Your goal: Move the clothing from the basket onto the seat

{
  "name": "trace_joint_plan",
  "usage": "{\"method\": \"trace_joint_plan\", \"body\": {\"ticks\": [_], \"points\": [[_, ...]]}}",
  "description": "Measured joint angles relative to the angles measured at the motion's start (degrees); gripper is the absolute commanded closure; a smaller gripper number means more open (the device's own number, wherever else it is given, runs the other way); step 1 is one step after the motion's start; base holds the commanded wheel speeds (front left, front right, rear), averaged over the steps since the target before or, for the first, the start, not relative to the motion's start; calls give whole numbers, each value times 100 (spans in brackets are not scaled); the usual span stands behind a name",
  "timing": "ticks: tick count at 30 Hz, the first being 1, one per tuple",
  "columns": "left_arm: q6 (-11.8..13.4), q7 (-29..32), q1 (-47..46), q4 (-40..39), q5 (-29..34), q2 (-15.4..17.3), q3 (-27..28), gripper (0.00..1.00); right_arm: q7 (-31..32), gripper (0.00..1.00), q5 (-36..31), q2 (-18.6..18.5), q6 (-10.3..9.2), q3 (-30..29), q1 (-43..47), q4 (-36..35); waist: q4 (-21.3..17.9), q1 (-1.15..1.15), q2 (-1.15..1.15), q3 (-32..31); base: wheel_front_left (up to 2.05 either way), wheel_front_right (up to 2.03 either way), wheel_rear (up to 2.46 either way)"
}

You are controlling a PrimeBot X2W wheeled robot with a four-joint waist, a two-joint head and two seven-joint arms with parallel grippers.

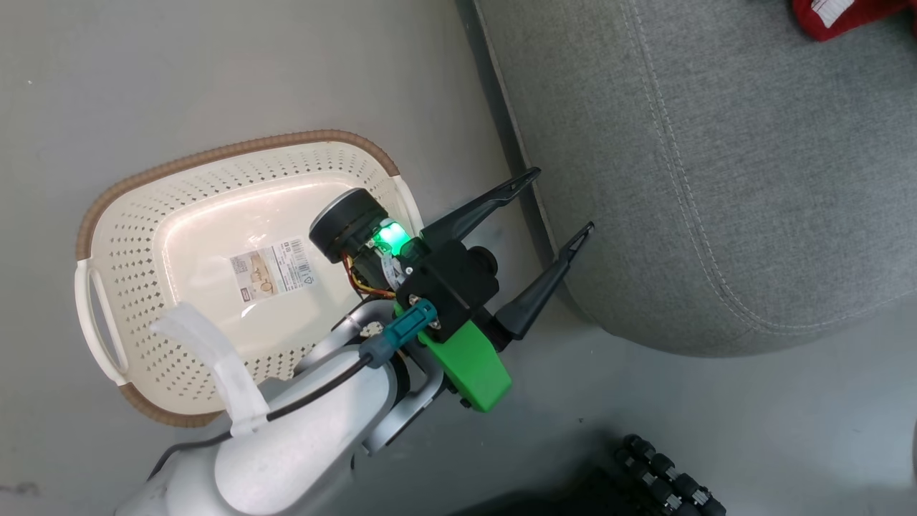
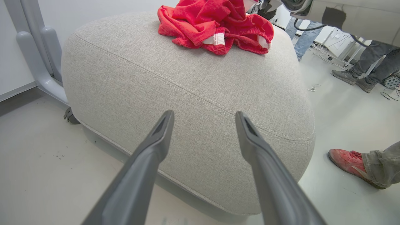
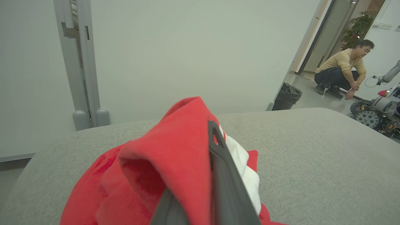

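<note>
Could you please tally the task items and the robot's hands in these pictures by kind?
Cream perforated plastic basket: 1
Large grey woven-fabric seat cushion: 1
Heap of bright red soft clothing: 1
Robot hands: 2, left hand open, right hand shut on the clothing
Total: 5

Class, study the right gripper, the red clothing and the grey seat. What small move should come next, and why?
Probably open the right gripper. It is shut on the red clothing, which lies bunched on the seat. The basket shows a bare bottom apart from its paper label. Letting go looks like what remains.
</note>
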Motion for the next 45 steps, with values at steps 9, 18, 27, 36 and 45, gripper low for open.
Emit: {"method": "trace_joint_plan", "body": {"ticks": [9,18,27,36,45], "points": [[54,-137,153,233,-76,-73,-78,0,-1,0,-668,659,0,-1346,665,-301,22,-1,0,-332,0,0,0],[315,-899,716,999,-381,-304,113,0,-1,0,-75,1301,-2,-1449,1966,-1018,101,-1,0,-1120,0,0,0],[706,-1525,1546,1960,-665,-581,973,0,0,0,570,1230,2,330,3879,-1182,455,-2,0,-2127,0,0,0],[849,-1549,2898,1927,-20,-837,2603,0,-1,0,903,1223,0,2027,4802,-1244,976,-2,0,-3098,0,0,0],[435,-1558,3850,1272,603,-1255,4043,0,-1,0,55,1397,0,2004,5341,-2035,1468,-2,0,-3986,0,0,0]]}}
